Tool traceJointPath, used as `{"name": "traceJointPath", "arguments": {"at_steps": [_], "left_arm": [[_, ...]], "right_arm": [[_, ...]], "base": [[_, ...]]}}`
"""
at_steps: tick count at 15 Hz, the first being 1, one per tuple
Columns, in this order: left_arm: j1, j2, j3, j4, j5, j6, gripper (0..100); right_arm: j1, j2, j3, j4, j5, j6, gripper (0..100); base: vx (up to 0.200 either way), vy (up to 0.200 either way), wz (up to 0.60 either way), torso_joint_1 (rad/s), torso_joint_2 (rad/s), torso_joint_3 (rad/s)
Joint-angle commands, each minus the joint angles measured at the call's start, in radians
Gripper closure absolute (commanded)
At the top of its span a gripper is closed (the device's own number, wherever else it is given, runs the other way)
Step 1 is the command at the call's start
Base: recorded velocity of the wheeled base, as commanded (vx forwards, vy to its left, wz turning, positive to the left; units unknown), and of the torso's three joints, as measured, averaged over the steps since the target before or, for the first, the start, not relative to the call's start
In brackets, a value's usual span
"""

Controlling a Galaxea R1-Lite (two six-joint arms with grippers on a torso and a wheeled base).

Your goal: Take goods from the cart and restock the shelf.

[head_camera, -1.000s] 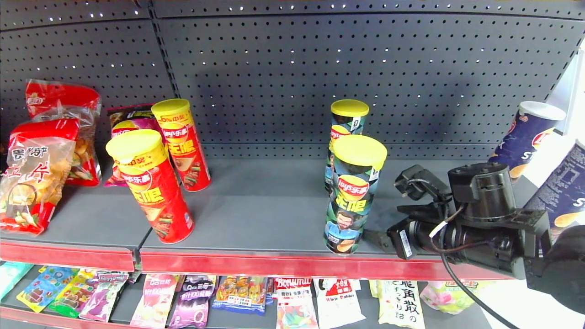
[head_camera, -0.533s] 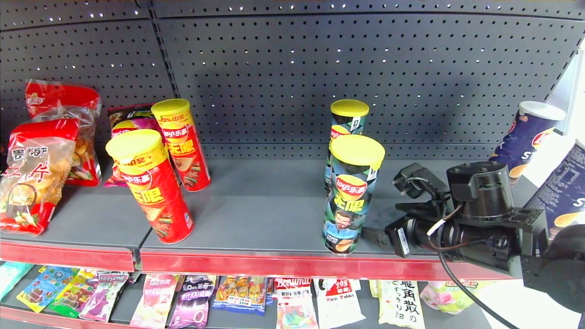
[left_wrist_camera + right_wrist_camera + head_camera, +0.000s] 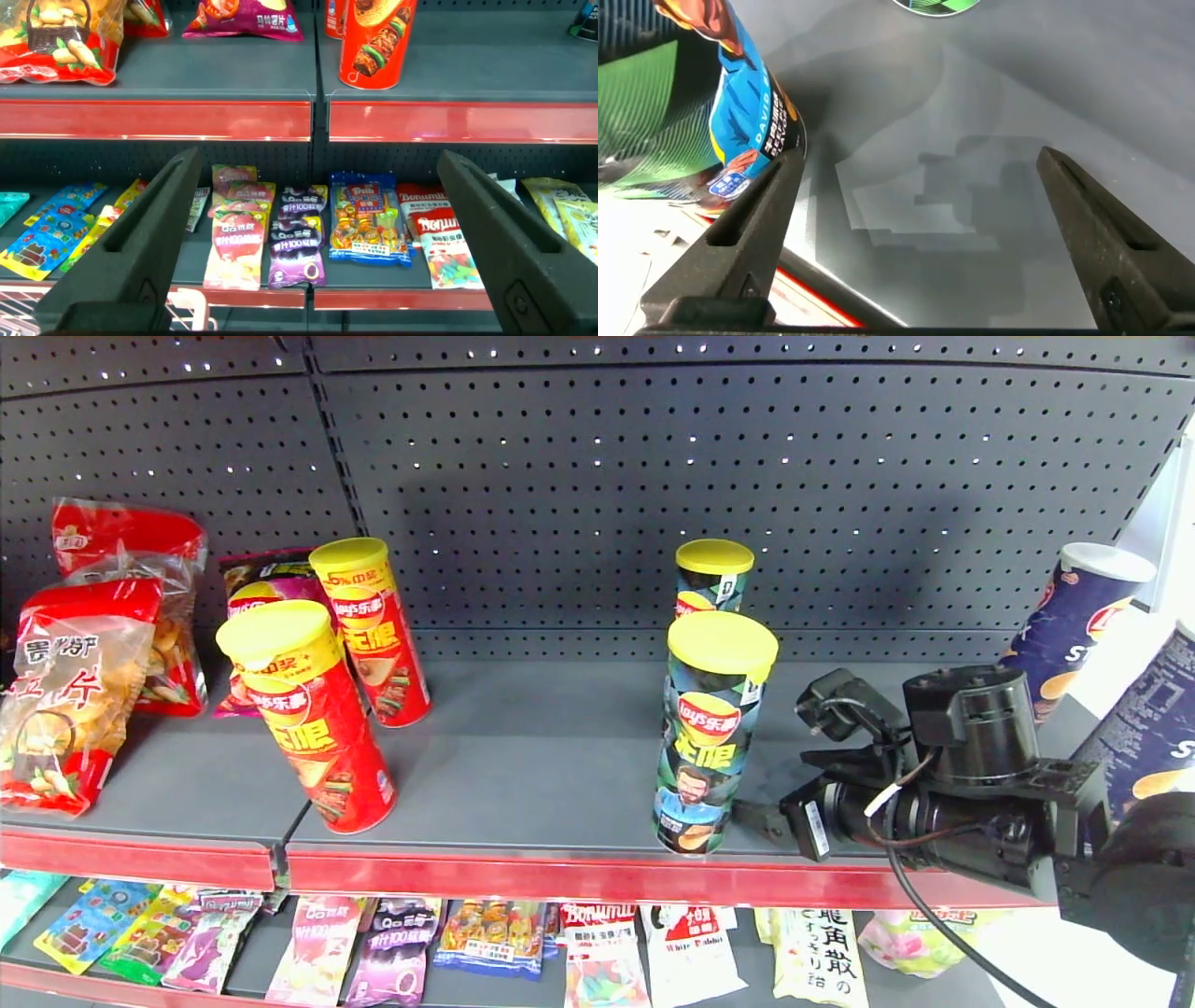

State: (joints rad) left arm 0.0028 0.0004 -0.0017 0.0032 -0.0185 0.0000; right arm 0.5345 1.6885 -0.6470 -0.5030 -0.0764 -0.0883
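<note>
A dark chips can with a yellow lid (image 3: 711,747) stands near the front edge of the grey shelf (image 3: 541,756); its base also shows close up (image 3: 682,103). A second, matching can (image 3: 712,577) stands right behind it. My right gripper (image 3: 784,793) is low over the shelf just right of the front can. It is open (image 3: 920,163), with one finger (image 3: 757,224) against the can's base and nothing between the fingers. My left gripper (image 3: 318,163) is open and empty, in front of the lower shelf.
Two red chips cans (image 3: 313,709) (image 3: 372,630) and snack bags (image 3: 75,691) fill the shelf's left part. Dark blue cans (image 3: 1074,611) stand at the far right. Bare shelf lies between the red and dark cans. Candy packets (image 3: 597,952) lie on the lower shelf.
The front dark can has slid a little to the left, and my right gripper has moved left along with it. Everything else on the shelf is unchanged.
</note>
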Motion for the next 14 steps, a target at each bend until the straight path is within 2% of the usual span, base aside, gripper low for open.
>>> {"name": "traceJointPath", "arguments": {"at_steps": [1, 3, 6, 11, 12, 13, 14], "left_arm": [[0.0, 0.0, 0.0, 0.0, 0.0, 0.0, 0], [0.0, 0.0, 0.0, 0.0, 0.0, 0.0, 0], [0.0, 0.0, 0.0, 0.0, 0.0, 0.0, 0], [0.0, 0.0, 0.0, 0.0, 0.0, 0.0, 0], [0.0, 0.0, 0.0, 0.0, 0.0, 0.0, 0], [0.0, 0.0, 0.0, 0.0, 0.0, 0.0, 0], [0.0, 0.0, 0.0, 0.001, 0.0, 0.0, 0]], "right_arm": [[-0.005, -0.016, 0.012, 0.0, -0.002, 0.001, 0], [-0.008, -0.055, 0.03, -0.002, -0.005, 0.004, 0], [-0.008, -0.242, 0.135, 0.0, -0.023, 0.002, 0], [-0.011, -0.724, 0.392, 0.012, 0.02, -0.007, 0], [-0.037, -0.852, 0.461, 0.015, 0.079, -0.008, 0], [-0.148, -1.018, 0.546, 0.017, 0.219, -0.041, 0], [-0.263, -1.121, 0.592, 0.024, 0.302, -0.071, 0]], "base": [[0.0, 0.0, 0.0, 0.0, 0.0, 0.0], [0.0, 0.0, 0.0, 0.0, 0.0, 0.0], [0.0, 0.0, 0.0, 0.0, 0.0, 0.0], [0.0, 0.0, 0.0, 0.0, 0.0, 0.0], [0.0, 0.0, 0.0, 0.0, 0.0, 0.0], [0.0, 0.0, 0.0, 0.0, 0.0, 0.0], [0.0, 0.0, 0.0, 0.0, 0.0, 0.0]]}}
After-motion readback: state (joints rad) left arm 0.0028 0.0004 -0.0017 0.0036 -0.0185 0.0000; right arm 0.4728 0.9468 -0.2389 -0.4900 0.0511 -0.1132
